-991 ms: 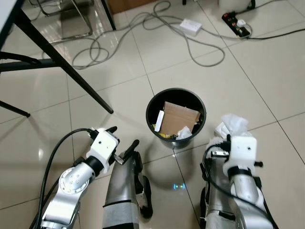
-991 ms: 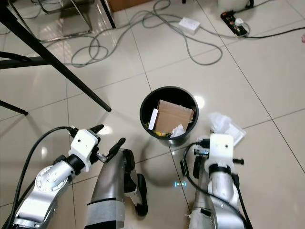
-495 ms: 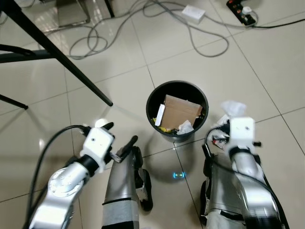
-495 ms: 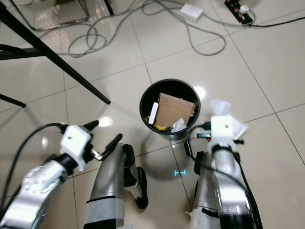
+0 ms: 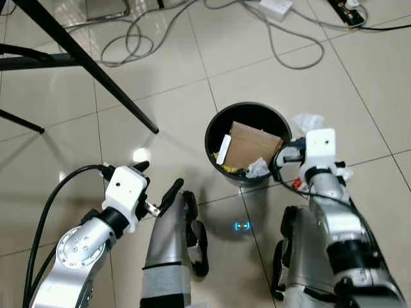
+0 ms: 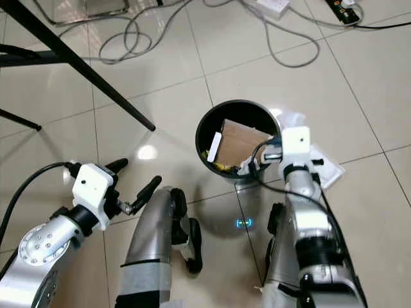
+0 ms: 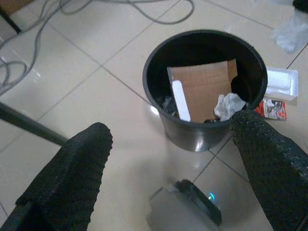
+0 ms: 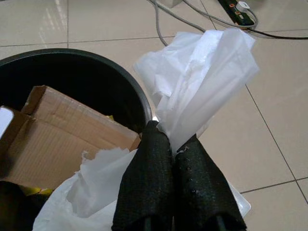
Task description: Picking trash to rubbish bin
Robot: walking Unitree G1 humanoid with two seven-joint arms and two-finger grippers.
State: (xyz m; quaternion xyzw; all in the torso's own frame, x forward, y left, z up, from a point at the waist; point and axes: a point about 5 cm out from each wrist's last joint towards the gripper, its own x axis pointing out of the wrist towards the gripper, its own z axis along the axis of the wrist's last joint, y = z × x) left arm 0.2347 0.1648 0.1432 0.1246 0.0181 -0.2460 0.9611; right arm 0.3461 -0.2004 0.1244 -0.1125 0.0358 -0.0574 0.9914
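Reaching beside bin (image 5: pixel 247 142), right pincer (image 8: pixel 174 156) pinching plastic wrapper (image 8: pixel 202 82)

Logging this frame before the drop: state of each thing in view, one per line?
rubbish bin: upright, open-topped, partly full.
cardboard piece: inside the bin, leaning.
white plastic bag: crumpled, pinched in the right gripper beside the bin rim.
right gripper: shut on the bag.
left gripper: open, holding nothing, aimed toward the bin.
white foam tray: lying on the floor beside the bin.
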